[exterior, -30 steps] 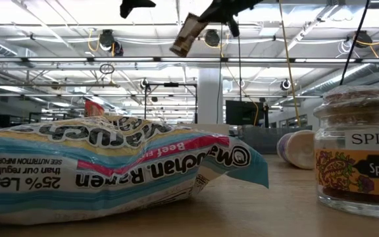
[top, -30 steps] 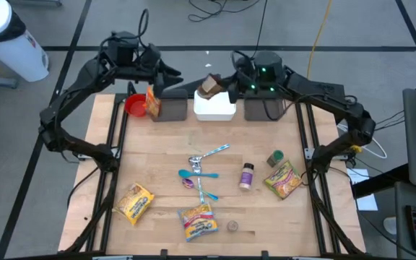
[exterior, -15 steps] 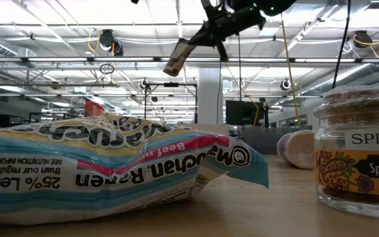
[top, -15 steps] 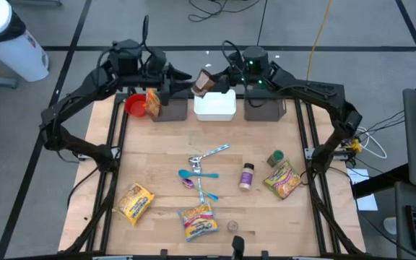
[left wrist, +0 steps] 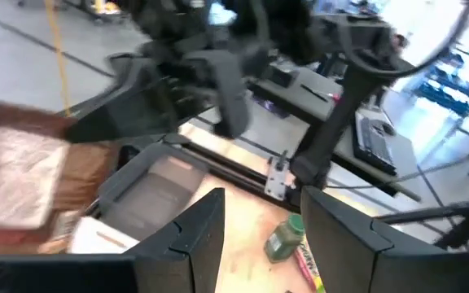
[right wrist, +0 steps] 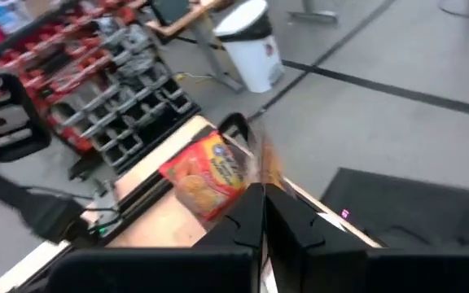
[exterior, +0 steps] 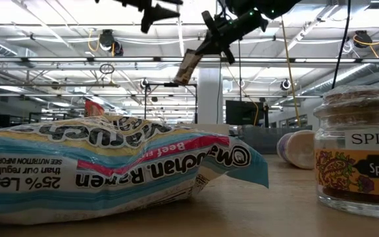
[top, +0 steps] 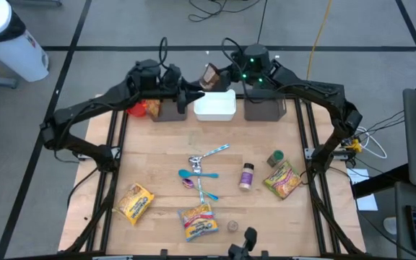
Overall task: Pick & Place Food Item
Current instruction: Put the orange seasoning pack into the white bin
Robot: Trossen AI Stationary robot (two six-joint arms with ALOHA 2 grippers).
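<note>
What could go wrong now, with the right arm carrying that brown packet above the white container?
The right end effector pinches the brown packet by one edge, so it hangs tilted in the low view and might slip or swing. It sits near the white container's far rim, so a release could miss. The open left end effector is close by; the arms could collide.

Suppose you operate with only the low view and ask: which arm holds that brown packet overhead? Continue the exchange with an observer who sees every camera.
Observer: The high view shows the right gripper holding the brown packet.
Operator: What is on the table near it?
Observer: A white container sits at the table's far edge, close to the packet as seen from above.
Operator: Is the left gripper open?
Observer: Yes, its wrist view shows the fingers apart with nothing between them.
</note>
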